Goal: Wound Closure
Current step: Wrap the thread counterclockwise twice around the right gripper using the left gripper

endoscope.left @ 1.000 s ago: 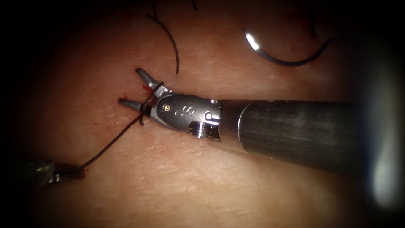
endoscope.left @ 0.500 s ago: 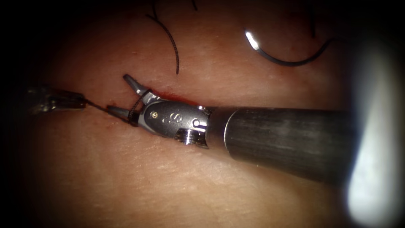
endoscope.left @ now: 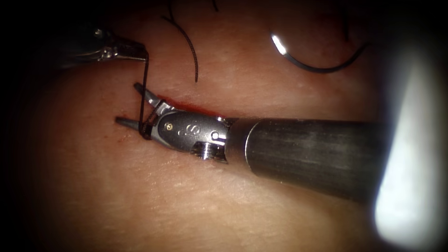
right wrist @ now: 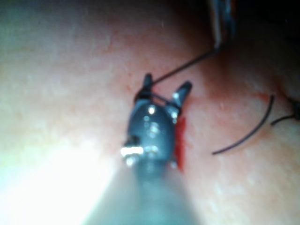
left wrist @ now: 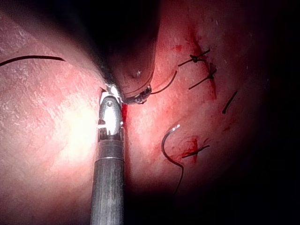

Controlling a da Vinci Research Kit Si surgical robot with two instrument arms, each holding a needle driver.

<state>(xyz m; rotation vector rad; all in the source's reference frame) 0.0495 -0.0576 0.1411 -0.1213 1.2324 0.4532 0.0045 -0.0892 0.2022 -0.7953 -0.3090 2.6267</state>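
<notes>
The thread (endoscope.left: 143, 93), clamped in the left tool (endoscope.left: 140, 50), has been swung up around the right tool (endoscope.left: 126, 105), gaping and empty; the needle (endoscope.left: 317, 63) lies free on the tissue (endoscope.left: 186, 196), right of the cut.

Needle (endoscope.left: 317, 65) lies on tissue (endoscope.left: 210, 205), well right of thread (endoscope.left: 144, 88)

Polished metal right gripper (endoscope.left: 133, 105) on a matt brushed shaft (endoscope.left: 312, 156); glossy steel needle (endoscope.left: 317, 63), moist finely wrinkled tissue (endoscope.left: 186, 200)

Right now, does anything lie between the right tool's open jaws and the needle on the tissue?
A loose piece of dark thread does. The needle lies free on the tissue, held by neither tool. Thread held by the left tool wraps the right tool.
</notes>
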